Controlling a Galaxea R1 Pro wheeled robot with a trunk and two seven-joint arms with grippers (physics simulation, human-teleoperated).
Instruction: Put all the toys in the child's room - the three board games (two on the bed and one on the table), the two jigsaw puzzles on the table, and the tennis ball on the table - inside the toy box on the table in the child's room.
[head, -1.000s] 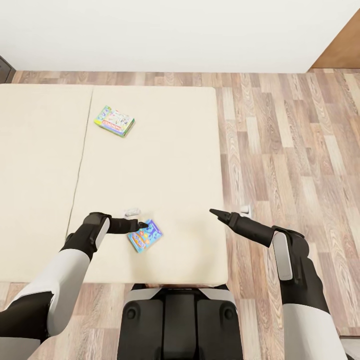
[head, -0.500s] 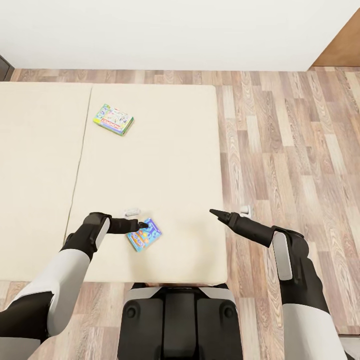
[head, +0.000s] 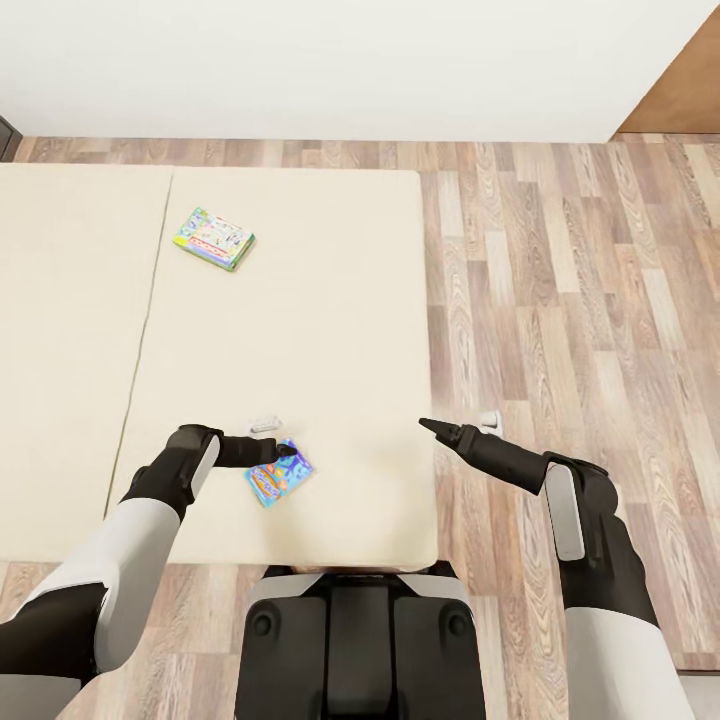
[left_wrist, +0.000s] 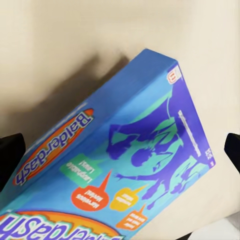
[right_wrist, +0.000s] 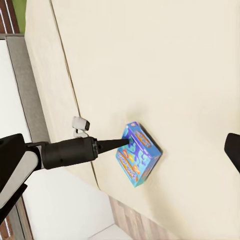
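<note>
A blue board game (head: 277, 476) lies flat on the beige bed (head: 330, 300) near its front edge. My left gripper (head: 288, 452) hovers just over the box's far part, open. In the left wrist view the box (left_wrist: 125, 160) sits close below, one dark fingertip (left_wrist: 10, 155) off each side of it and not touching. A pale green-edged board game (head: 213, 238) lies farther back on the mattress. My right gripper (head: 428, 425) is open above the bed's right edge, holding nothing. From the right wrist, the blue box (right_wrist: 137, 162) and the left gripper (right_wrist: 122, 144) are seen.
Wooden floor (head: 580, 300) runs along the bed's right side and behind it. A white wall (head: 350, 60) closes the back, with a brown wooden panel (head: 690, 100) at the far right. A seam (head: 140, 340) splits the mattress lengthwise.
The whole picture has slid a little to the left, so the camera has moved. Both arms keep their pose; the blue box now sits slightly further left under the left gripper.
</note>
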